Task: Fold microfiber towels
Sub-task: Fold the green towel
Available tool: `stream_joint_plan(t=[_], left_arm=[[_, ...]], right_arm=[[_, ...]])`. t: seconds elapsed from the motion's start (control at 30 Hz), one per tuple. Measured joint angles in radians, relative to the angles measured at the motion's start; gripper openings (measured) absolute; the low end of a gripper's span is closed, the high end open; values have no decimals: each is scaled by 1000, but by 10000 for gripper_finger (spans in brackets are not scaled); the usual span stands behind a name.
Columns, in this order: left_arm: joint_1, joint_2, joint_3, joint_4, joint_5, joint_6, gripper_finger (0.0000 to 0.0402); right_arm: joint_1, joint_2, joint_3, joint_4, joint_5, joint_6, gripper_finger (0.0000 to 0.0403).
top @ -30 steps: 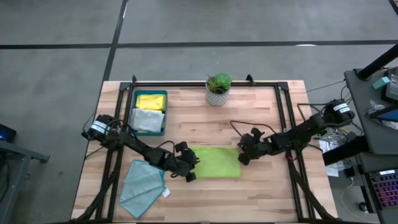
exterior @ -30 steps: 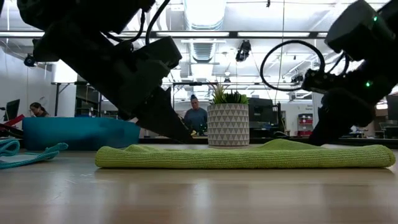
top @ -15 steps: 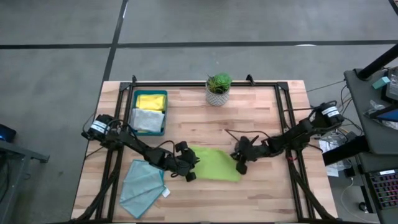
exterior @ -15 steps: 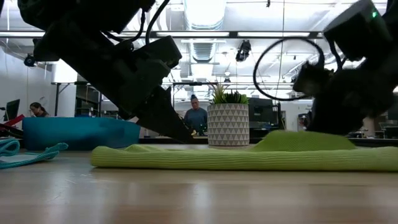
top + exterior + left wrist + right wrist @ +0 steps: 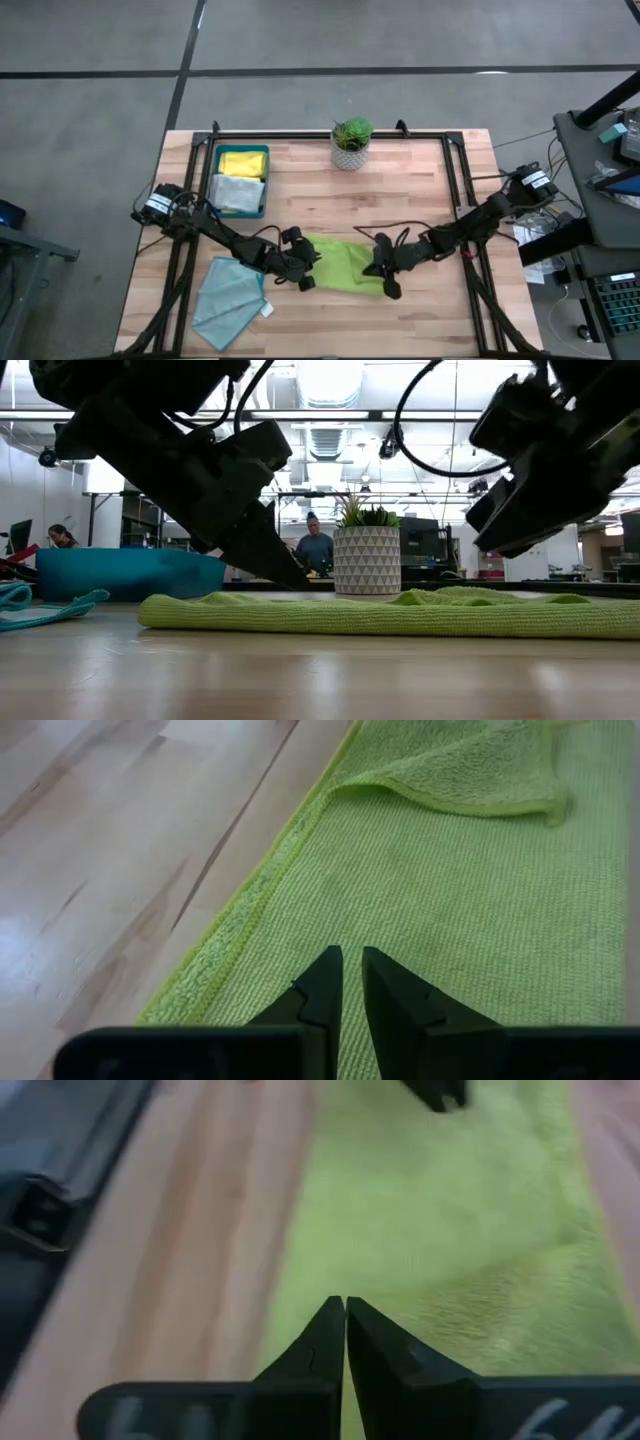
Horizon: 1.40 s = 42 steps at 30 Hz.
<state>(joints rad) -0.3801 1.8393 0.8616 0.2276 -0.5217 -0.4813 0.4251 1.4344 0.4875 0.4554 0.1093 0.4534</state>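
Note:
The lime green towel [image 5: 340, 265] lies flat on the wooden table between my two grippers. In the left wrist view its far corner [image 5: 470, 780] is folded back over its top. My left gripper [image 5: 306, 276] is down at the towel's left end, its fingers nearly together. My right gripper [image 5: 388, 283] is shut. It hangs above the towel's right end [image 5: 560, 615] with no cloth between its fingers [image 5: 330, 1330], and the low view shows it clear of the towel. My left gripper [image 5: 347, 960] slants down from the table's left onto the towel's top [image 5: 400, 920], near its left edge. The towel lies flat around the fingertips [image 5: 298, 580]. Whether they pinch a layer or only rest on it, I cannot tell.
A dark teal tray [image 5: 266, 180] at the back left holds a yellow towel [image 5: 242, 162] and a grey towel [image 5: 236, 193]. A light teal towel [image 5: 228, 300] lies at the front left. A potted plant [image 5: 351, 143] stands at the back middle. Black rails border the table.
My right gripper has gone toward the table's front and upward, turning as it went. It raised the towel's right end in a hump, and that end has since dropped flat with its far corner folded over. The towel's left end stays under my left gripper.

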Motion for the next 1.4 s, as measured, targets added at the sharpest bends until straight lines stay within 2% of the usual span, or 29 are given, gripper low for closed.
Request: stream_joint_plan(t=[0.13,0.3,0.43,0.63,1.0,1.2,1.4], left_arm=[[1,0,-1,0,0,-1,26],[1,0,-1,0,0,-1,26],[4,0,-2,0,-6,-1,26],[10,0,-2,0,-8,-1,26],[14,0,-2,0,-8,1,26],[14,0,-2,0,-8,20,26],[14,0,-2,0,-8,20,26]], right_arm=[[3,-24,21,-156,86,4,9],[2,-40,57,-436,297,49,9],[-4,-38,56,-502,421,69,9],[-42,-38,19,-468,426,46,9],[-74,-37,-79,-155,383,-51,9],[-91,-36,-98,-137,376,-53,9],[-105,22,-98,-103,251,-56,9]])
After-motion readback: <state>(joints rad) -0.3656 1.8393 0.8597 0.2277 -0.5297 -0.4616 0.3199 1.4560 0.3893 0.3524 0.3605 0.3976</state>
